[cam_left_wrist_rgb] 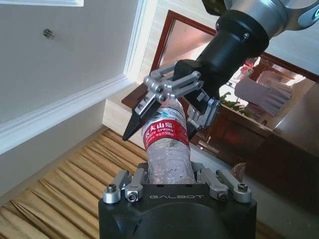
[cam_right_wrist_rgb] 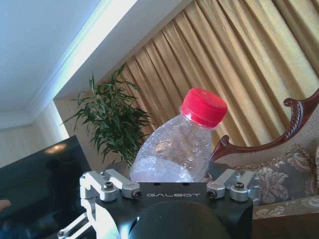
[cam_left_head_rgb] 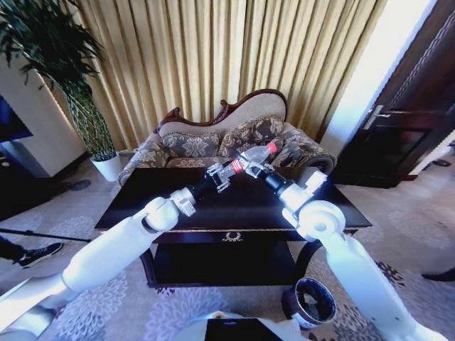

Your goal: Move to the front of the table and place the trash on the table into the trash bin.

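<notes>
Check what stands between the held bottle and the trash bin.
The plastic bottle, gripped by the left gripper and right gripper, hangs over the table. The table's front edge and the right arm's elbow lie toward the trash bin; nothing else visible.

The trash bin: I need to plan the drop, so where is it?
Head view: the trash bin stands on the carpet at the robot's right, beside the table's front right leg.

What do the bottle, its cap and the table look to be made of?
The bottle, between the left gripper and the right gripper: thin clear plastic, see-through, with droplets inside. Its cap: opaque red plastic, probably, with an even dull sheen. The table: dark wood, apparently lacquered, since its top mirrors the light.
</notes>
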